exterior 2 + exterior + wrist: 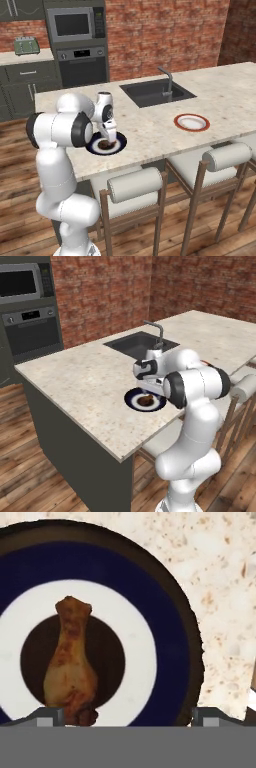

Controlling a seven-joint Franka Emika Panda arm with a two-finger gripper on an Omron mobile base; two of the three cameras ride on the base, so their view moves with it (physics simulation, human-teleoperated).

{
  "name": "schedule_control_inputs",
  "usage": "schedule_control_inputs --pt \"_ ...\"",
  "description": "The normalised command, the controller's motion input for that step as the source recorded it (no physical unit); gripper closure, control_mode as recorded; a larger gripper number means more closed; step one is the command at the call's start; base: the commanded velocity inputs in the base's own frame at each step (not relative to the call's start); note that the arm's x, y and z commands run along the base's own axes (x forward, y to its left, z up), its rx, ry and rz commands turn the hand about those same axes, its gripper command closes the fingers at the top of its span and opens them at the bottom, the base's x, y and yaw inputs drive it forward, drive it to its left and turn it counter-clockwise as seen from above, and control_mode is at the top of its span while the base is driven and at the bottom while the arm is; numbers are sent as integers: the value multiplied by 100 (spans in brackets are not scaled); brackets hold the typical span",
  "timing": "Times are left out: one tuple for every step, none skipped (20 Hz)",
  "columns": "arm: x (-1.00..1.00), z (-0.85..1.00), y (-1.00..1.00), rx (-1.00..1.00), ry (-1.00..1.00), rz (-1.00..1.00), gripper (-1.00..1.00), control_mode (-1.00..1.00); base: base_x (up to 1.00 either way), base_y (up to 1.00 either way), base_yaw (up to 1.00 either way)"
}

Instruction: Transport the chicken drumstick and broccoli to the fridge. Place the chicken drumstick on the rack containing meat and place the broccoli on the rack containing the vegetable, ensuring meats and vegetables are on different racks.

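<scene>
The chicken drumstick (70, 667) is a reddish-brown piece lying in the dark centre of a blue-and-white plate (165, 637) on the island counter. My gripper (127, 716) hangs open just above the plate, and the drumstick's thick end sits close to the left fingertip (49, 716). From the base cameras the gripper (150, 387) (108, 135) points down over the drumstick (146, 400) (105, 144) on its plate (129, 400) (120, 145) near the counter's front edge. The broccoli and the fridge are out of view.
A sink (155, 92) with a faucet (168, 80) is set into the counter behind the plate. A red-rimmed plate (191, 122) lies further right. Padded stools (135, 187) line the counter's near side. Oven (82, 62) and microwave (75, 24) stand at the back wall.
</scene>
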Motion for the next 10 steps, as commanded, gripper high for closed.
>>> schedule_control_inputs --pt "29 -26 0 0 3 0 -100 -100 0 0 0" --pt "21 -26 0 0 3 0 -100 -100 0 0 0" --pt "4 -21 0 0 2 0 -100 -100 0 0 0" --pt "0 -18 0 0 0 0 -100 -100 0 0 0" --pt "0 -18 0 0 0 0 -100 -100 0 0 0" --pt "1 -16 0 0 0 0 -100 -100 0 0 0" --pt "9 -16 0 0 0 0 -100 -100 0 0 0" --pt "4 -14 0 0 0 0 -100 -100 0 0 0" --pt "1 -21 1 0 0 0 -100 -100 0 0 0" --pt "0 -21 2 0 0 0 -100 -100 0 0 0"
